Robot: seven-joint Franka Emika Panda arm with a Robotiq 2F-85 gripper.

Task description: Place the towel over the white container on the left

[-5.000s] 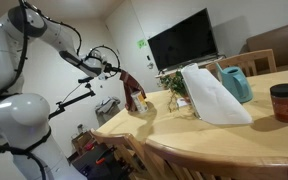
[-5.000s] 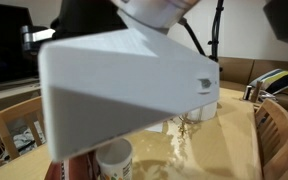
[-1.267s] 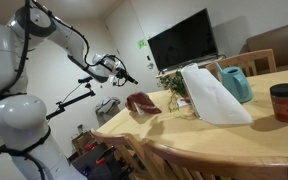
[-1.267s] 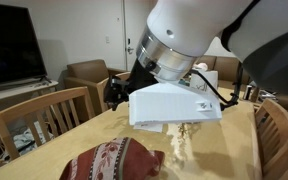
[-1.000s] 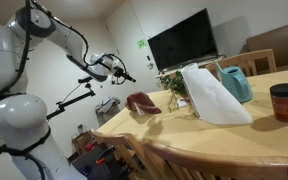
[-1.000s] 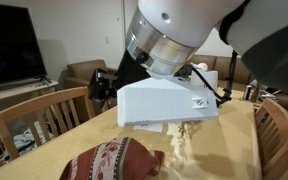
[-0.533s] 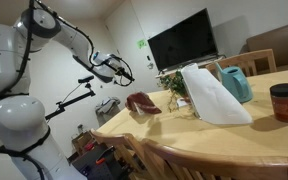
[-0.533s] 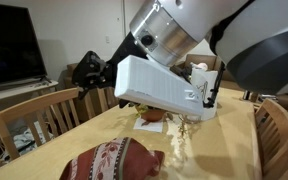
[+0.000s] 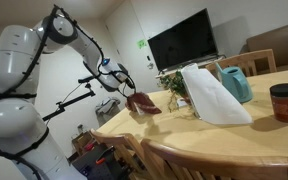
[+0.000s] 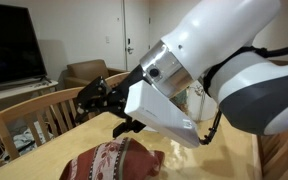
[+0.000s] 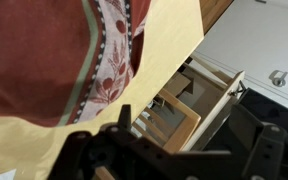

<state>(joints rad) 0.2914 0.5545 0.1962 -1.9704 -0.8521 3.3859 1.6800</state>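
Towel (image 10: 109, 160) lies heaped below the fingers (image 10: 88, 97), which gape wide and empty.

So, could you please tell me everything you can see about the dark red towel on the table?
The dark red soft cloth towel carries a pale band with a red leaf pattern and a greenish stripe beside it. It is bunched into a rounded hump, as if draped over something, but what is under it is hidden. It rests near the edge of the light wooden table. The black claw, open, hangs above it and does not touch it.
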